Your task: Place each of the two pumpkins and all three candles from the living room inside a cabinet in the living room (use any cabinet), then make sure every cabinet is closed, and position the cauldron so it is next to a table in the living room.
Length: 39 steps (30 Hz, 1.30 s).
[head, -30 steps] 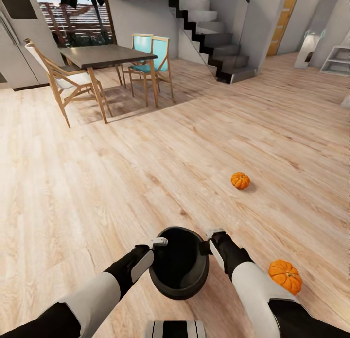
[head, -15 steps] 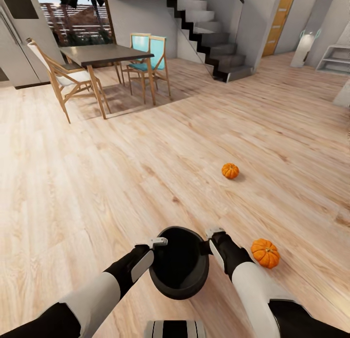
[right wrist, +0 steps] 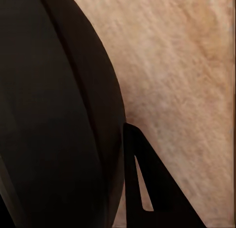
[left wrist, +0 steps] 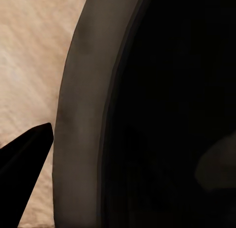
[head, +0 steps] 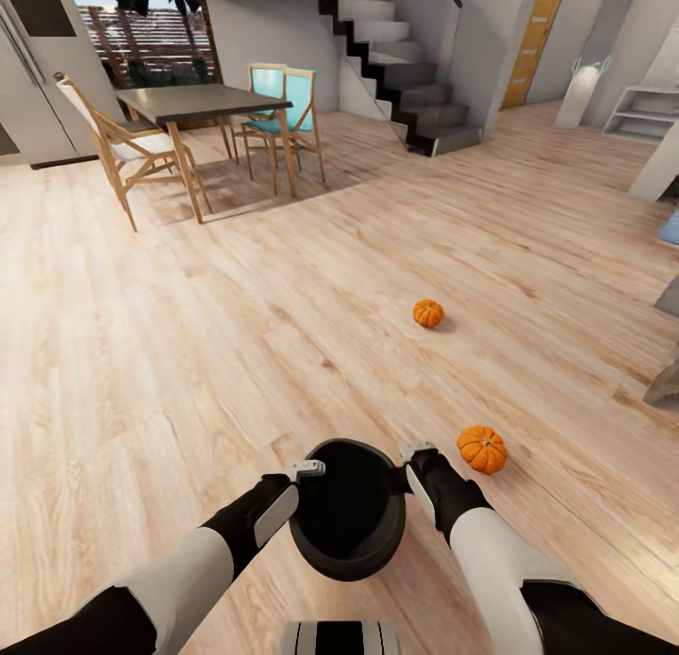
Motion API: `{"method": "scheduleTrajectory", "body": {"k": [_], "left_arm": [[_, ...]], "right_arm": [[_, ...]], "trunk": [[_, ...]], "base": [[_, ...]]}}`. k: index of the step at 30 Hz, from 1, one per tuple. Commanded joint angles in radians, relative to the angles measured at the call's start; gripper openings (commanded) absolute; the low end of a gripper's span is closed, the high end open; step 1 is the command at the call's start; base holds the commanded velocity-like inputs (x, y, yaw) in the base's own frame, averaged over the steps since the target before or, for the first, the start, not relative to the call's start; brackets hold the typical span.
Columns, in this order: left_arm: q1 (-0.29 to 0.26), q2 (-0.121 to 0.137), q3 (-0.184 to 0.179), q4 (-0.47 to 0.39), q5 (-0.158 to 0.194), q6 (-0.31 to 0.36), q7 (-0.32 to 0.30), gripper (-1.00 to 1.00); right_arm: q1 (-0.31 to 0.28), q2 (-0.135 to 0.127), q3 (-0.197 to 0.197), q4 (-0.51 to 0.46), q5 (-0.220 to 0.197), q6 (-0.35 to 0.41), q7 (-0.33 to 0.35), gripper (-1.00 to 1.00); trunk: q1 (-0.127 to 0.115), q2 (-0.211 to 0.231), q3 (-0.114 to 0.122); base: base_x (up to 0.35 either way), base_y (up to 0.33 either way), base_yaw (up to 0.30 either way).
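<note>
— Where's the pot?
— Cauldron (head: 349,523) low in front, between left gripper (head: 306,468) and right gripper (head: 415,452).
— And the pumpkins?
— Near pumpkin (head: 482,449) on the floor (head: 189,335), just right of the right gripper. Far pumpkin (head: 428,313) farther ahead.
— Table?
— Table (head: 203,104) far ahead, left, chairs (head: 283,108) around it. Stairs (head: 405,61) behind, right.

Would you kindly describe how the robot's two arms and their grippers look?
Both arms are alike: black upper segments, smooth white forearm shells, then black wrists with a pale grey side panel. The left gripper and right gripper end in small black fingers. No cables or markings are visible.
</note>
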Motion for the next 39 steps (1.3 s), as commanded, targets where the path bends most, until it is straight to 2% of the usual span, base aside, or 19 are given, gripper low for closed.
{"method": "scheduleTrajectory", "body": {"k": [1,12,20,27,39], "left_arm": [[0.0,0.002,-0.006,-0.001,-0.009,0.007,0.011,-1.0],[0.0,0.002,-0.006,-0.001,-0.01,0.007,0.011,-1.0],[0.0,0.002,-0.006,-0.002,-0.01,0.007,0.011,-1.0],[0.0,0.002,-0.006,-0.001,-0.01,0.007,0.011,-1.0],[0.0,0.002,-0.006,-0.001,-0.01,0.007,0.011,-1.0]], "right_arm": [[-0.001,0.001,-0.016,-0.009,-0.02,0.004,0.003,-1.0],[-0.002,0.001,-0.016,-0.009,-0.02,0.005,0.004,-1.0],[-0.003,0.001,-0.016,-0.009,-0.02,0.01,0.004,-1.0],[-0.001,0.001,-0.016,-0.044,-0.02,0.062,0.004,-1.0],[0.001,0.001,-0.016,-0.052,-0.02,0.068,0.004,-1.0]], "trunk": [[-0.001,0.0,-0.001],[-0.001,0.0,-0.001],[-0.001,0.0,-0.001],[-0.001,0.0,-0.001],[-0.001,0.0,-0.001]], "base": [[-0.323,-0.128,-0.131],[-0.275,-0.108,-0.241],[-0.032,-0.012,-0.273],[-0.002,-0.001,-0.274],[0.0,0.0,-0.274]]}}
